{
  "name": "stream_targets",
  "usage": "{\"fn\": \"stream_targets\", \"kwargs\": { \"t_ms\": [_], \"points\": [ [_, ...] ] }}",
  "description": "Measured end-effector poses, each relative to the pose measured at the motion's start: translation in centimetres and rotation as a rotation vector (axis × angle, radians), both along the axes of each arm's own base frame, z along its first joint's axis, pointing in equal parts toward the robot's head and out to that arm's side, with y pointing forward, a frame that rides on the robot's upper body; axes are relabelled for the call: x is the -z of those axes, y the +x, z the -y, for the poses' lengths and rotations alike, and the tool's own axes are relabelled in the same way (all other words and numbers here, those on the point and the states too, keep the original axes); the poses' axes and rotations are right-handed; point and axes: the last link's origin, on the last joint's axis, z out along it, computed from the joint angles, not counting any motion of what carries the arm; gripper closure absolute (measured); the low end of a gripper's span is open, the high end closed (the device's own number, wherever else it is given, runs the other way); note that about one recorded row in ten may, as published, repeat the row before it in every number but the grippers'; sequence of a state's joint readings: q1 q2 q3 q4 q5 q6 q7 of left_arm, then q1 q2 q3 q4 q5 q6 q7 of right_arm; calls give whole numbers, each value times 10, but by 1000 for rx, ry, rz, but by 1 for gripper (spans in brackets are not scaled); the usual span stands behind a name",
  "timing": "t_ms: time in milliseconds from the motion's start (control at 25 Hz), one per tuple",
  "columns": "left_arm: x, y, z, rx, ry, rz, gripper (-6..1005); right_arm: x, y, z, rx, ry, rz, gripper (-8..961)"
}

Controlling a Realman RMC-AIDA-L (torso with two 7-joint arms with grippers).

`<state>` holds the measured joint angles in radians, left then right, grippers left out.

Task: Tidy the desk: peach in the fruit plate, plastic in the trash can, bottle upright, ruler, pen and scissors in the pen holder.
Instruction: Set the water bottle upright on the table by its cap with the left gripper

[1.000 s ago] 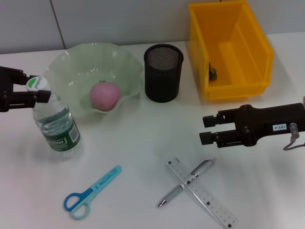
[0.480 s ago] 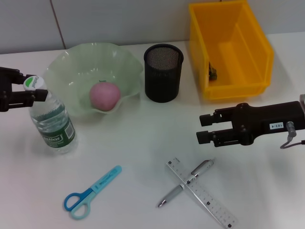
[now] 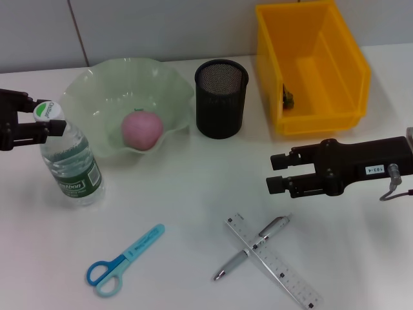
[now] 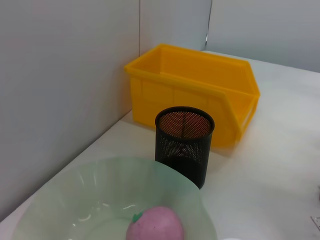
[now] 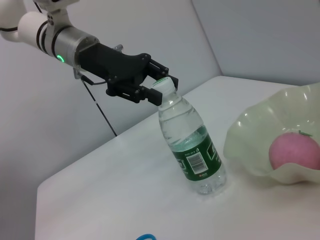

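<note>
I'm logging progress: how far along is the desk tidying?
Done: peach in the fruit plate. In hand: left hand at the cap of the near-upright bottle. Left: scissors, pen and ruler lie on the desk; pen holder looks empty.

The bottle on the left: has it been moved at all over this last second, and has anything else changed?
The left gripper, its fingers at the cap, tipped the bottle from a lean to nearly upright; its base slid slightly left and away. The right gripper drifted a little left, open and empty. The peach in the fruit plate, pen holder, trash can, scissors, ruler and pen stayed put.
</note>
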<state>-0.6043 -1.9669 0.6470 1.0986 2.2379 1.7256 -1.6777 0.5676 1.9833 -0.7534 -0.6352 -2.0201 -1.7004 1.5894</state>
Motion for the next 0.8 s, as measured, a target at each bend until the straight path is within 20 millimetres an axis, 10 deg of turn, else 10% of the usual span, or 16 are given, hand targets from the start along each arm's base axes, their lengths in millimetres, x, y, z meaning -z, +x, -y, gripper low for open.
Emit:
{"fn": "stream_targets", "kwargs": {
  "t_ms": [800],
  "points": [
    [3, 0, -2, -3, 6, 1, 560, 0, 0, 0, 0, -1, 3, 297]
  ]
}}
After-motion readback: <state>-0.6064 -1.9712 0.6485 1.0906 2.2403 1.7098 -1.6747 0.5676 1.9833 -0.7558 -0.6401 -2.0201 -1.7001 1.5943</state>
